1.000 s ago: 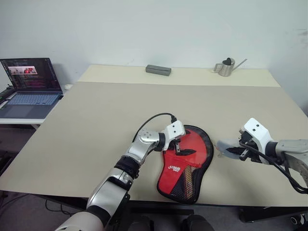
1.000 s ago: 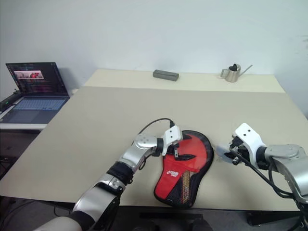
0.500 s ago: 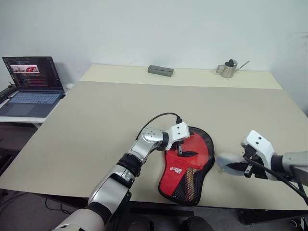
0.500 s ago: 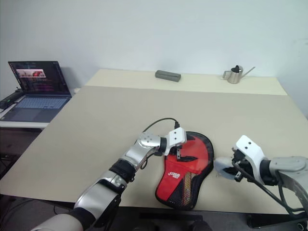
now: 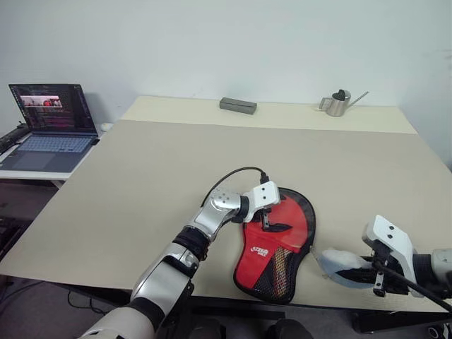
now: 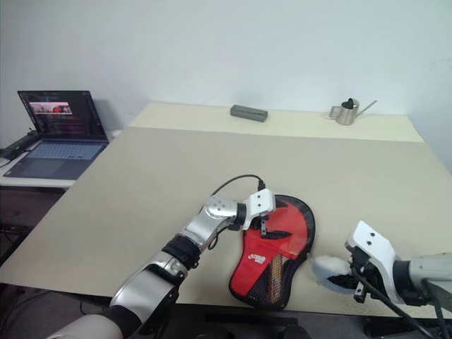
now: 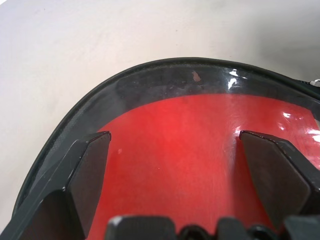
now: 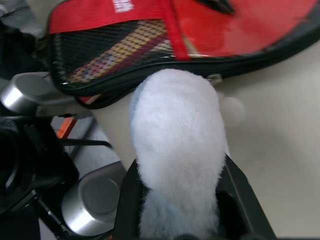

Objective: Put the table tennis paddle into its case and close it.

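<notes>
The case [image 5: 258,253] lies flat near the table's front edge, red panel and black mesh pocket facing up. The table tennis paddle's striped handle [image 8: 116,54] shows through the mesh, and the rest of it sits inside the case. My left gripper [image 5: 272,223] hovers open just over the case's round end, its fingers [image 7: 90,170] spread wide above the glossy red face. To the right of the case, at the table's front edge, my right gripper [image 5: 361,271] is shut on a fluffy grey-white plush toy.
A laptop [image 5: 49,120] stands open on a side table at the left. At the far edge of the table [image 5: 141,176] lie a grey block [image 5: 237,105] and a small metal watering can [image 5: 337,102].
My right gripper has drawn back toward the table's front edge with the plush toy, along the case's right side. The left gripper has stayed over the case.
</notes>
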Tool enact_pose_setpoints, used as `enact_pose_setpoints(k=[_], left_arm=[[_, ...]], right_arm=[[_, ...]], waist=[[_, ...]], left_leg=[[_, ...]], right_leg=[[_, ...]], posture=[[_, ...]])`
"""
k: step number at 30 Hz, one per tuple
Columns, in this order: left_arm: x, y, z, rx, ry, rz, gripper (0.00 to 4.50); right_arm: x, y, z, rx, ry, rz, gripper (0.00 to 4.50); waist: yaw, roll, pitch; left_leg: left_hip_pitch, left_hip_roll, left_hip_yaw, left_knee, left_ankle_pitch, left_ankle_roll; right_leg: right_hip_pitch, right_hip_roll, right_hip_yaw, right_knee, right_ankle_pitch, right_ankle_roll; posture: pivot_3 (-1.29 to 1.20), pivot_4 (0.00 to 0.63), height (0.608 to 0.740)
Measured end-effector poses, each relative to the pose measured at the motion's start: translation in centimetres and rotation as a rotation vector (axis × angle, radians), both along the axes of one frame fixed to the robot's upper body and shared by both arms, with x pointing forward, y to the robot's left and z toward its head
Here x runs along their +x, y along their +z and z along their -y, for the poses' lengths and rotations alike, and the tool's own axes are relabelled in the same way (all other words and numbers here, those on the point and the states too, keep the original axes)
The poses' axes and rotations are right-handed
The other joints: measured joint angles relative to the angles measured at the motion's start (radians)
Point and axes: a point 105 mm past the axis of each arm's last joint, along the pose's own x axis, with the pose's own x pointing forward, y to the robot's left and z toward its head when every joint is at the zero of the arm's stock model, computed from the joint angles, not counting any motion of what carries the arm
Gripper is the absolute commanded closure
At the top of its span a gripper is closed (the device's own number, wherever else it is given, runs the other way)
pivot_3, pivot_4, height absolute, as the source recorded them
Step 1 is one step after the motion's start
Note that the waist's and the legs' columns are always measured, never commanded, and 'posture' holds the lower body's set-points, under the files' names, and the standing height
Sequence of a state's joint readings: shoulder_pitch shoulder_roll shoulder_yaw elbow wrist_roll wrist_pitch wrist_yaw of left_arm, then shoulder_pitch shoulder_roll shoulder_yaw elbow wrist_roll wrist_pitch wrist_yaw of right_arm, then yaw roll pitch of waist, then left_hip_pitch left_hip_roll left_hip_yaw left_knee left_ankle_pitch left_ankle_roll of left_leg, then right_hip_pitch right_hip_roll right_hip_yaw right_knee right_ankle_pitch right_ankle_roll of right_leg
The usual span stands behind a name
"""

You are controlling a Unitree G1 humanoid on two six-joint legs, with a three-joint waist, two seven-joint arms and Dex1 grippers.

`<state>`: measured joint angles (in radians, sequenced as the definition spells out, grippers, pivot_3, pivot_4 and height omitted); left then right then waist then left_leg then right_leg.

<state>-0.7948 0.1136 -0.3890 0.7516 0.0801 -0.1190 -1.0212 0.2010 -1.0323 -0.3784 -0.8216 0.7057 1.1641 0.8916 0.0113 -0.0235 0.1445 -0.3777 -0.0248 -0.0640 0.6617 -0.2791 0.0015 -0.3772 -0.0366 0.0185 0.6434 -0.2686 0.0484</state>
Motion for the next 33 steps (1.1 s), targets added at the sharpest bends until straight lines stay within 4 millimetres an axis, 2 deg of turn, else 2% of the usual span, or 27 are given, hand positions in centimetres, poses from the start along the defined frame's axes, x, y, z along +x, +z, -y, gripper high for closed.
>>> enact_pose_setpoints(k=[5,15,18,24,33], left_arm=[[-0.3,-0.1,0.5,0.000,-0.017,-0.003,0.00],[-0.3,-0.2,0.6,0.001,-0.013,-0.003,0.00],[-0.4,-0.2,0.7,0.001,-0.014,-0.003,0.00],[-0.5,-0.3,1.1,-0.004,-0.019,-0.008,0.00],[-0.8,-0.4,1.6,-0.006,-0.026,-0.021,0.00]], right_arm=[[-1.4,-0.2,-0.9,0.019,0.042,-0.031,4.15],[-2.8,-2.4,-5.0,0.133,0.157,-0.125,4.16],[-3.2,-2.5,-5.3,0.143,0.171,-0.146,4.16],[-5.6,-1.9,-6.1,0.180,0.230,-0.206,4.16],[-6.2,-2.0,-6.6,0.200,0.232,-0.222,4.17]], waist=[[0.013,0.000,0.000],[0.013,-0.001,-0.002],[0.013,-0.001,-0.002],[0.016,-0.001,-0.005],[0.016,0.000,-0.007]], left_leg=[[0.000,0.000,-0.007,0.000,-0.001,-0.002],[0.001,-0.001,-0.010,0.000,-0.002,-0.003],[0.001,-0.001,-0.011,0.000,-0.002,-0.003],[0.000,-0.002,-0.013,0.000,-0.002,-0.003],[0.000,-0.003,-0.014,0.000,-0.002,-0.003]], right_leg=[[0.003,0.000,-0.004,0.000,-0.004,-0.002],[0.005,-0.001,-0.006,0.000,-0.005,-0.003],[0.006,-0.001,-0.007,0.000,-0.005,-0.003],[0.006,-0.002,-0.009,0.000,-0.005,-0.002],[0.007,-0.002,-0.011,-0.001,-0.007,-0.002]], posture=[[0.00,0.150,0.740],[0.00,0.150,0.740],[0.00,0.150,0.740],[0.00,0.150,0.740],[0.00,0.150,0.740]])
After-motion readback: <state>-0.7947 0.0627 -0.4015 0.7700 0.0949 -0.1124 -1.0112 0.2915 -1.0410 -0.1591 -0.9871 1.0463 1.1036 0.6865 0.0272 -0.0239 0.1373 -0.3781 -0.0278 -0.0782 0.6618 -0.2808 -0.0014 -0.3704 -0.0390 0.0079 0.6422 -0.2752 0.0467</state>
